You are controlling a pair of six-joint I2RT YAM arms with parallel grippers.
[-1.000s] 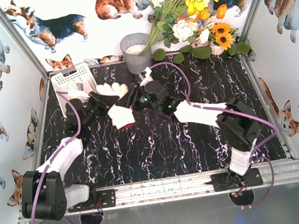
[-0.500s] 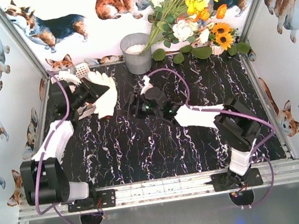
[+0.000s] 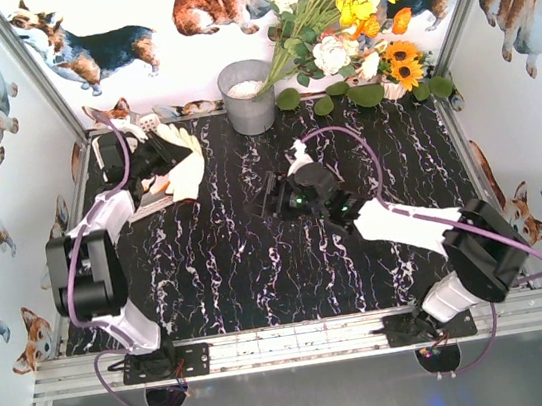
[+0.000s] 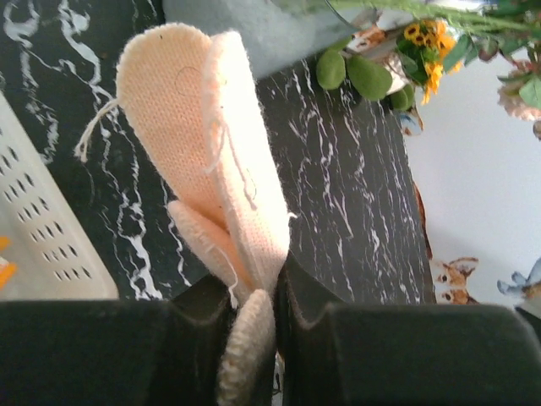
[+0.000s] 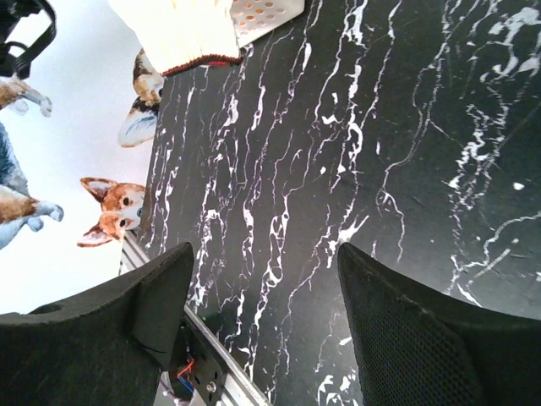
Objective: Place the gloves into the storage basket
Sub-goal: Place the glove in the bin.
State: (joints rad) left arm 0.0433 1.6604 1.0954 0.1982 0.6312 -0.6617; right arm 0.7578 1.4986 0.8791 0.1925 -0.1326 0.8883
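Observation:
My left gripper [image 3: 161, 156] [image 4: 254, 283] is shut on a white knit glove [image 3: 187, 170] [image 4: 205, 144], pinched near its middle with the fingers and cuff sticking out on either side. The glove's red cuff edge shows in the right wrist view [image 5: 182, 34]. It hangs by the right side of the white lattice storage basket [image 3: 146, 127] [image 4: 42, 241] [image 5: 266, 13], which my left arm mostly covers from above. Orange scraps show inside the basket in the left wrist view. My right gripper [image 3: 269, 201] [image 5: 266, 279] stands open over bare marble near mid-table, nothing between its fingers.
A grey metal bucket [image 3: 248, 95] stands at the back centre, with a flower bunch [image 3: 345, 11] and green leaves to its right. Corgi-print walls close in the left, right and back sides. An aluminium rail [image 3: 291, 344] runs along the near edge.
My right gripper opened, let go of the glove and pulled back to the right. My left arm moved the glove a little to the left and back by the basket.

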